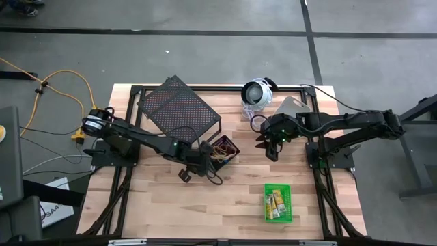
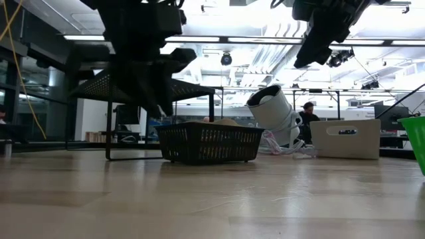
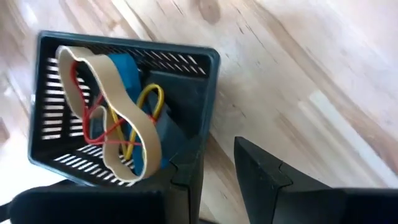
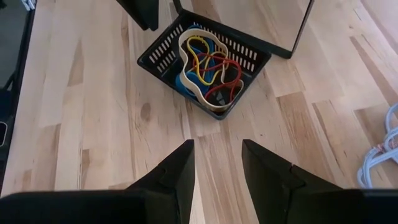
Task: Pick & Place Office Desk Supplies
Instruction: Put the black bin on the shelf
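Observation:
A small black bin stands on the table's middle, beside the mesh rack, and holds several elastic loops: tan, red, yellow and blue. My left gripper is open and hangs just over the bin's corner nearest the table's left. In the low view its fingertips stop a little above the bin's rim. My right gripper is open and empty in the air, right of the bin. A green bin near the front holds little yellow pieces.
A large black mesh rack stands behind the black bin, one leg close to it. A round white-and-black device with a cord and a grey bin sit at the far right. Bare wood lies along the front left.

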You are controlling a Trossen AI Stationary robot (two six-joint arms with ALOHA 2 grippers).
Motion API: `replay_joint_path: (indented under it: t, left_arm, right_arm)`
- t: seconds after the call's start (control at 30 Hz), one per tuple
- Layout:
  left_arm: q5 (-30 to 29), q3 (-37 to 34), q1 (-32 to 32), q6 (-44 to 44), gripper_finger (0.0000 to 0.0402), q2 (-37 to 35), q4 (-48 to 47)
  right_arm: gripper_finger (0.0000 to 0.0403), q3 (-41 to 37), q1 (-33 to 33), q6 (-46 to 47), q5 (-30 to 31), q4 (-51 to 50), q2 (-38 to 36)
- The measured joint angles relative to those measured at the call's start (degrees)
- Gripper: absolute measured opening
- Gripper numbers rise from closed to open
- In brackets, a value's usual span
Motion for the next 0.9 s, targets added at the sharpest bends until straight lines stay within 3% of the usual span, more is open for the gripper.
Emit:
replay_joint_path:
  t: [0.23,0.9]
  left_arm:
    - [0.4,0.0,0.7,4.2,0.0084,1.4,0.8]
    - [2.1,0.0,4.2,4.3,0.0084,3.8,2.5]
  right_arm:
    - [0.0120,0.0,0.0,0.0,0.0,0.5,0.0]
    - [0.0120,0.0,0.0,0.0,0.0,1.7,0.0]
